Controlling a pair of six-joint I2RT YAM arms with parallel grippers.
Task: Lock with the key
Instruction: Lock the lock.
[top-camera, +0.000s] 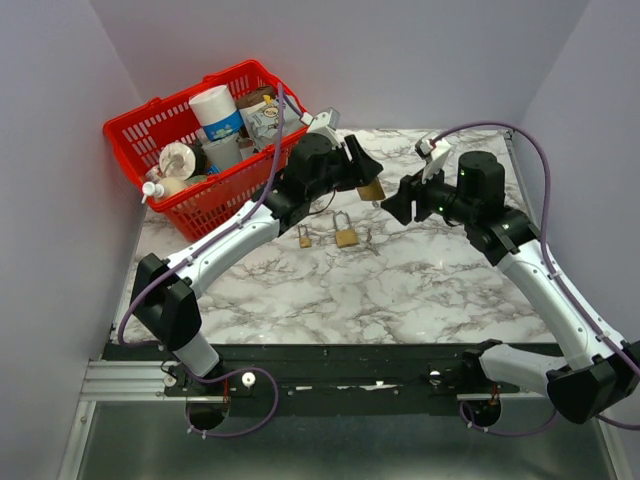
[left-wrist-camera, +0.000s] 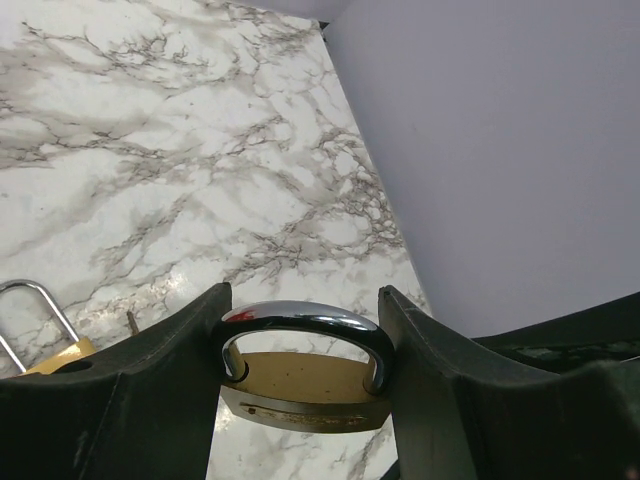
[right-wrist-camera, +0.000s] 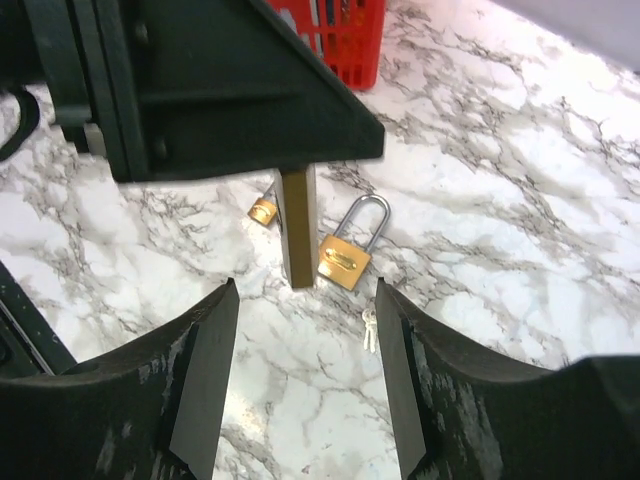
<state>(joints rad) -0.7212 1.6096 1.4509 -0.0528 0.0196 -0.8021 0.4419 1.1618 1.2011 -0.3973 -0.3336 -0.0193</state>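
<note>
My left gripper (left-wrist-camera: 303, 345) is shut on a brass padlock (left-wrist-camera: 300, 392), its fingers pressing both sides of the steel shackle (left-wrist-camera: 300, 316), which sits down in the body. It holds the lock above the marble; from overhead the lock (top-camera: 372, 190) hangs under the left gripper (top-camera: 366, 176). In the right wrist view the lock's body (right-wrist-camera: 299, 232) shows edge-on, straight ahead. My right gripper (right-wrist-camera: 305, 375) is open and holds nothing, facing the lock a short way off (top-camera: 398, 202). A small bunch of silver keys (right-wrist-camera: 369, 328) lies on the table below, apart from both grippers.
Two more brass padlocks lie on the marble: a long-shackled one (right-wrist-camera: 346, 260) (top-camera: 346, 235) and a smaller one (right-wrist-camera: 263, 209) (top-camera: 304, 238). A red basket (top-camera: 150, 128) full of groceries stands at the back left. Walls close in on three sides.
</note>
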